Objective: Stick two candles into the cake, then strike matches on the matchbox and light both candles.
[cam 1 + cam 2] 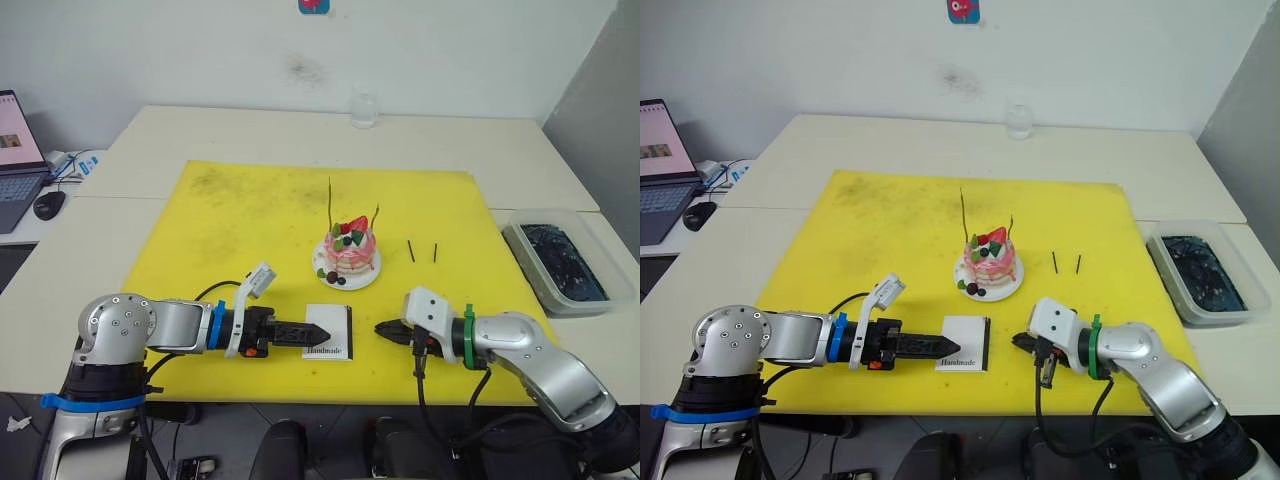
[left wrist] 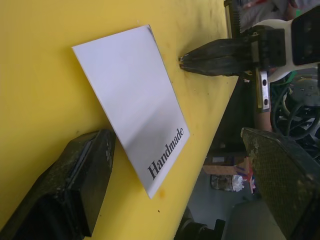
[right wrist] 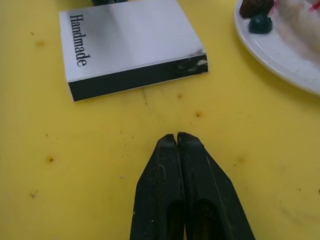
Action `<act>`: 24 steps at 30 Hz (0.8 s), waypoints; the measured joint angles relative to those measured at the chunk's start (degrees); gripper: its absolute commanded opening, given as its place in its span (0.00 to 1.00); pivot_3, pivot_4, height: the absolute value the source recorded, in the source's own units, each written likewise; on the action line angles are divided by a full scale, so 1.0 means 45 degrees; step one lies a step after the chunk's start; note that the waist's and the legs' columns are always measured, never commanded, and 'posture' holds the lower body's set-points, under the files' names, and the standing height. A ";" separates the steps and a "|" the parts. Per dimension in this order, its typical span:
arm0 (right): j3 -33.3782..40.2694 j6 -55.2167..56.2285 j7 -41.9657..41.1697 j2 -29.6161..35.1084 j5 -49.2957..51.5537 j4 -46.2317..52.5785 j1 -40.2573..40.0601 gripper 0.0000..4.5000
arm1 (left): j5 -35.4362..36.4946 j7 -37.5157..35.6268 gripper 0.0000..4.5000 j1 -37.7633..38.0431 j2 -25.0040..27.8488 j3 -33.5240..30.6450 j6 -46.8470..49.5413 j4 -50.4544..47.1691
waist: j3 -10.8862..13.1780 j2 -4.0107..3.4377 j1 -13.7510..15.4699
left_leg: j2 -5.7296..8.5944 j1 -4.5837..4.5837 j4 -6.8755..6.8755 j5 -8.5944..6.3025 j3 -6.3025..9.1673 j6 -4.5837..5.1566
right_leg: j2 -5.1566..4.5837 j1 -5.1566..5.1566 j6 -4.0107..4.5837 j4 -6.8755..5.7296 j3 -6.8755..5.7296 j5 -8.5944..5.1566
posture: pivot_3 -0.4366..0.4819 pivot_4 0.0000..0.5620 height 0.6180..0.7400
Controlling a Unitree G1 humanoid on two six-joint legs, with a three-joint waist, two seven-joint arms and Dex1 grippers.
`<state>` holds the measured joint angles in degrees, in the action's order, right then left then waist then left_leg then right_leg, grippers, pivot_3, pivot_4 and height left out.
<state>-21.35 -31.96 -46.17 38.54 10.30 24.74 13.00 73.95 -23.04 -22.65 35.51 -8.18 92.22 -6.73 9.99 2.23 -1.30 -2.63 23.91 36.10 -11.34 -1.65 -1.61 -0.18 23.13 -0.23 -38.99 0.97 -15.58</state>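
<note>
Already both candles [image 1: 330,205] stand in the cake [image 1: 349,254] on the yellow mat [image 1: 240,215], with the two matches [image 1: 411,250] lying just to its right. My left fingers [image 1: 318,333] are spread wide at the matchbox [image 1: 328,331] near the table's front edge. My right fingers [image 3: 176,138] are pressed together, empty, just right of the box.

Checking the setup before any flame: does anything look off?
The two candles in the cake don't match: one rises tall, the other is shorter and leans. Dark smudges mark the yellow mat near its far-left corner. The matches lie unused.
</note>
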 measured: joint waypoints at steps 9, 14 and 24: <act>-0.0618 -0.0124 -0.0209 -0.0821 -0.0472 -0.0361 0.0784 0.01 | -0.0112 0.0288 1.00 0.0166 -0.0508 -0.0198 -0.0009 -0.0055 | -0.0003 0.0002 0.0006 | 0.0002 -0.0004 -0.0001 0.0001 0.0001 -0.0001 | 0.0000 -0.0005 -0.0001 -0.0003 0.0002 0.0002 | 0.48 0.27 1.00; -0.0780 -0.0406 -0.0288 -0.1169 -0.0501 -0.0358 0.0807 0.01 | -0.0264 0.0396 1.00 0.0260 -0.0732 -0.0274 -0.0011 -0.0209 | -0.0004 0.0003 0.0020 | 0.0000 -0.0004 -0.0001 0.0001 0.0003 -0.0001 | -0.0001 -0.0007 -0.0001 -0.0001 -0.0001 0.0001 | 0.48 0.27 1.00; -0.0862 -0.0850 -0.0574 -0.1893 -0.0339 -0.0350 0.0871 0.01 | -0.0528 0.0521 1.00 0.0334 -0.1116 -0.0443 -0.0004 -0.0398 | -0.0006 0.0002 0.0048 | 0.0002 -0.0005 -0.0002 0.0001 0.0003 -0.0001 | -0.0001 -0.0007 -0.0001 -0.0001 -0.0001 0.0001 | 0.48 0.27 1.00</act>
<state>-25.23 -35.79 -48.75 30.02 8.78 23.17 16.93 71.58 -20.70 -21.15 30.49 -10.18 92.20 -8.52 9.97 2.24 -1.09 -2.62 23.89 36.10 -11.33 -1.64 -1.62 -0.18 23.10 -0.24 -38.99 0.97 -15.58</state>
